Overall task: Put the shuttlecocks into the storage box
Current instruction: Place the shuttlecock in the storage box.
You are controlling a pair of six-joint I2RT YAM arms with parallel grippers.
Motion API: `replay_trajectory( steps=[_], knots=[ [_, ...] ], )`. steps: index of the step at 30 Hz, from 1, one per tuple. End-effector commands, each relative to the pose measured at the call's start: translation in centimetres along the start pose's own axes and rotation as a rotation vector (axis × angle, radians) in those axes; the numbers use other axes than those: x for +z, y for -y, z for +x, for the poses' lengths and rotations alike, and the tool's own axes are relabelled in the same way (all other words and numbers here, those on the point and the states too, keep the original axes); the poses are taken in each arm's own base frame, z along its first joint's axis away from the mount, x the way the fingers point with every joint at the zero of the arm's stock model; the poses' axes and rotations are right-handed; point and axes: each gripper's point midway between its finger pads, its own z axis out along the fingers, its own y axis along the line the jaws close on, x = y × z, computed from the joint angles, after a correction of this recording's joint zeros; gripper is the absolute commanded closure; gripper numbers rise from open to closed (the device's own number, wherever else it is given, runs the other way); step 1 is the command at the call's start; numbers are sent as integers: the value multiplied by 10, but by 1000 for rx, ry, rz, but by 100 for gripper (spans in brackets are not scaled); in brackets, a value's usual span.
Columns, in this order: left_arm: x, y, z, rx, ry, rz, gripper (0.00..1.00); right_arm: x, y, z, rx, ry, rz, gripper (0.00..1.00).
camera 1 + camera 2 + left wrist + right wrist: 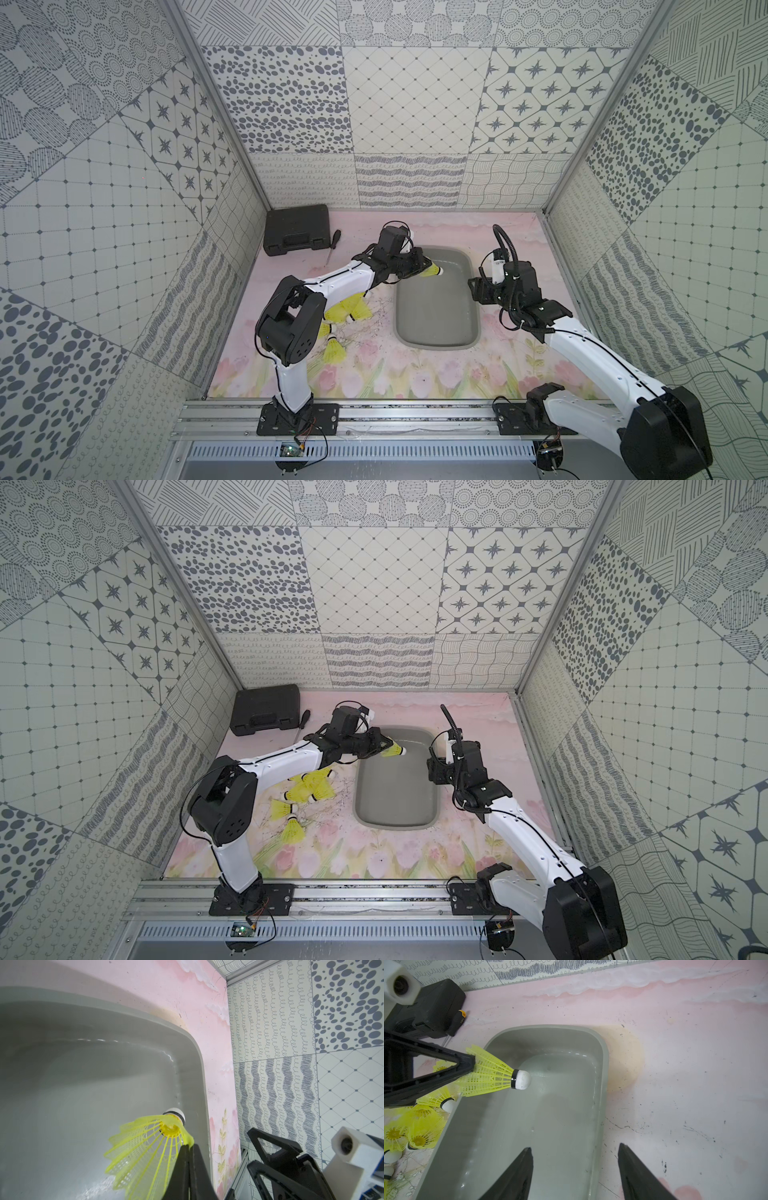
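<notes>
The left jaws pinch a yellow shuttlecock by its skirt above the storage box; the right jaws stand spread.

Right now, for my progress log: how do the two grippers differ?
The left gripper is shut on the yellow skirt of a shuttlecock; the right gripper is open and empty. The left holds its load above the far end of the box; the right straddles the box's rim, partly over the inside, partly over the table. Both have black fingers and hover at the box.

bright even light, faint glare in storage box.
</notes>
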Motion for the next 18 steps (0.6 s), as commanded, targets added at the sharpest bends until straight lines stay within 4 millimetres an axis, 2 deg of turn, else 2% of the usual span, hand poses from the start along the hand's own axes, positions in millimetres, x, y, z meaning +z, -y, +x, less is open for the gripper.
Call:
replay_trajectory(
  steps=[1,10,18],
  knots=[
    [26,20,-12,-19,56,45,100,-2,-2,2,13,3,-22,32],
    [67,18,2,-5,-16,37,100,0,-1,9,26,-19,-25,31],
    [91,9,2,7,-48,32,100,-1,0,9,30,-22,-26,31]
  ],
)
